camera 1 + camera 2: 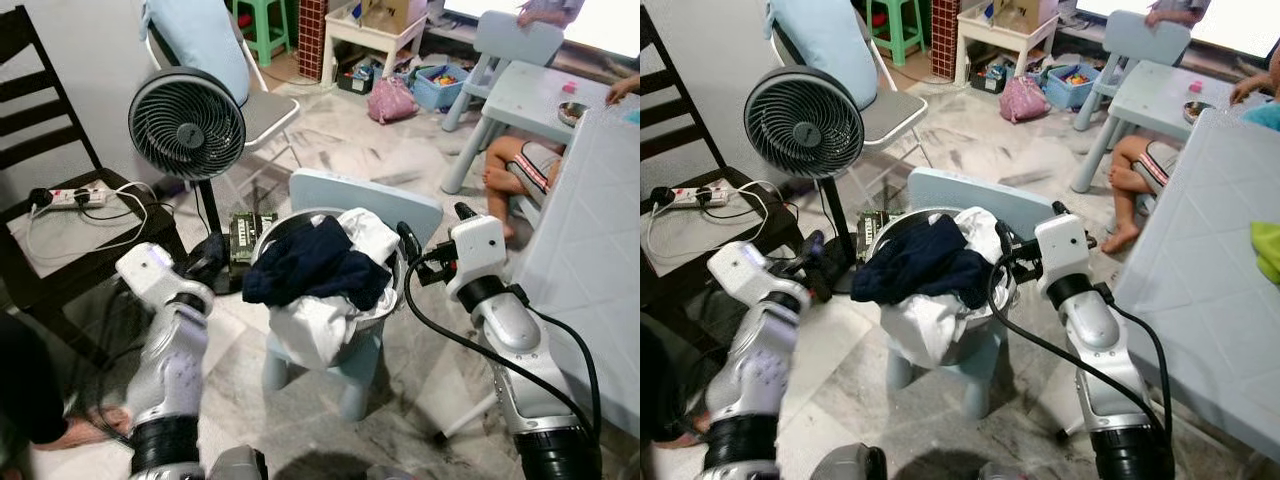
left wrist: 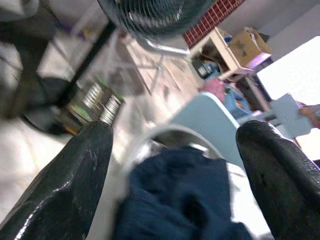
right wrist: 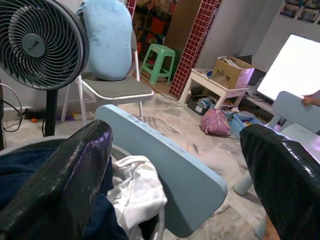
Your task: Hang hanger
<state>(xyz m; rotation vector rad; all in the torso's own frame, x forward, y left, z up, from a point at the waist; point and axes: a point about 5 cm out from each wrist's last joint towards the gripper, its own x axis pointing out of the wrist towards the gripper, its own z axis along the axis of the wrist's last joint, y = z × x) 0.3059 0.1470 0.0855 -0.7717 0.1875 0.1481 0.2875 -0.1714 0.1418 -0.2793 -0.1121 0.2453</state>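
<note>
— Pincer on the left arm, the left pincer (image 1: pixel 212 255): where is it, and how do its fingers stand?
— Low at the left side of the laundry basket (image 1: pixel 392 292), fingers spread wide; its wrist view looks between them onto the dark blue garment (image 2: pixel 185 200) at the top of the pile.
— And the right pincer (image 1: pixel 407 243)?
— Spread wide too, at the basket's right rim, empty. Its wrist view shows a white cloth (image 3: pixel 137 192) beside the blue one, with the back of the small pale blue chair (image 3: pixel 165 170) just behind.
— Where's the basket?
— On that chair's seat, heaped with the blue and white clothes.
— The hanger?
— I can't make one out; if it's in the pile, the clothes hide it.
— Anything else around?
— A black standing fan (image 1: pixel 187 123) behind the left arm, a power strip (image 1: pixel 78 197) on a dark chair, and a pale counter (image 1: pixel 590 260) on the right. A person's bare foot (image 1: pixel 497 180) shows by a small light blue table.
</note>
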